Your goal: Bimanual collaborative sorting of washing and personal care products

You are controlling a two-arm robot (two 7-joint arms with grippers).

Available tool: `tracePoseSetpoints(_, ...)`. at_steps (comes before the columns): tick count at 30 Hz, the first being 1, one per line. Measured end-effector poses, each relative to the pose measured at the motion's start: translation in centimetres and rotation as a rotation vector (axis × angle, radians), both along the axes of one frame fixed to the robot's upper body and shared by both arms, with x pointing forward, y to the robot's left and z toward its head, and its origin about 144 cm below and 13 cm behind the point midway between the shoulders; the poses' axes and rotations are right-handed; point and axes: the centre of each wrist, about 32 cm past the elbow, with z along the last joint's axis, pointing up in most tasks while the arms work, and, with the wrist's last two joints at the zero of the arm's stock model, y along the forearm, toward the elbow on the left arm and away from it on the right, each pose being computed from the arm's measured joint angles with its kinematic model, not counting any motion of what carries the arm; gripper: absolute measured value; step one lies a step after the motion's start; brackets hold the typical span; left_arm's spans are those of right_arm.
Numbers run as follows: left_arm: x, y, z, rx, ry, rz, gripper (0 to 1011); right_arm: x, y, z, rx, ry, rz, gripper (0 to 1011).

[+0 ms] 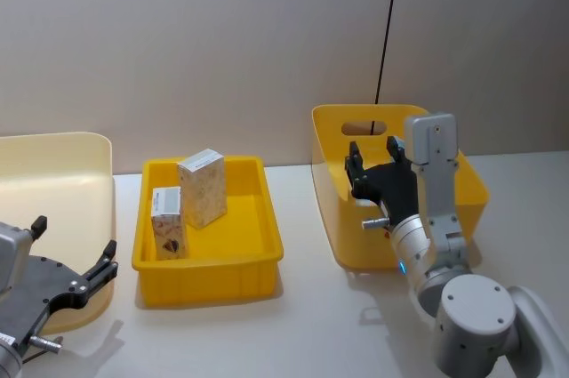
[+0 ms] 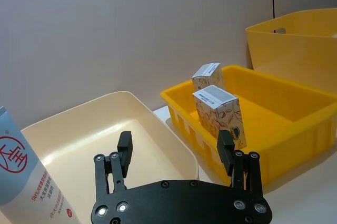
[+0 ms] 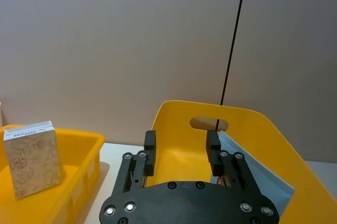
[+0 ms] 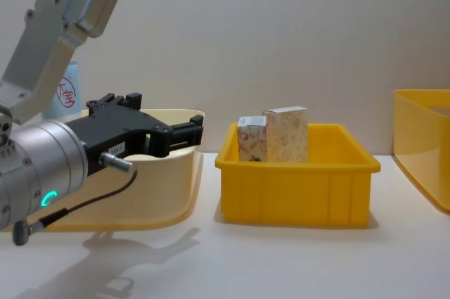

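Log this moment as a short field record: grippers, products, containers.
left gripper: open, empty, over the cream tub
right gripper: open, empty, at the tall yellow bin
cartons: two, upright in the shallow yellow bin; taller carton behind shorter carton
pale-blue tube: beside the left gripper at the cream tub
tall bin contents: something pale blue, identity unclear

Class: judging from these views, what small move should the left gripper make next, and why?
Probably ease the open, empty left gripper toward the blue tube standing in the cream tub. Both cartons already stand in the yellow tray.
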Motion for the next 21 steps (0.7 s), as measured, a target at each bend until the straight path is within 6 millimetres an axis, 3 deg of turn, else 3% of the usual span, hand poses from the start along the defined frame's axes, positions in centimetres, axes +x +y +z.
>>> tracePoseSetpoints(3,0.00,0.00,0.00,0.000,0.000,0.000,1003,0.10,0.03,-0.04,0.000,0.004,-0.002,630)
tracePoseSetpoints(8,0.00,0.00,0.00,0.000,0.000,0.000,1003,0.20,0.06,-0.09,0.001,0.007,-0.005,821)
tracePoseSetpoints(15,0.00,0.00,0.00,0.000,0.000,0.000,1003,0.29,0.10,-0.12,0.002,0.011,-0.007,981)
tracePoseSetpoints(21,0.00,0.00,0.00,0.000,0.000,0.000,1003,0.31,0.09,-0.11,0.001,0.003,0.000,1001)
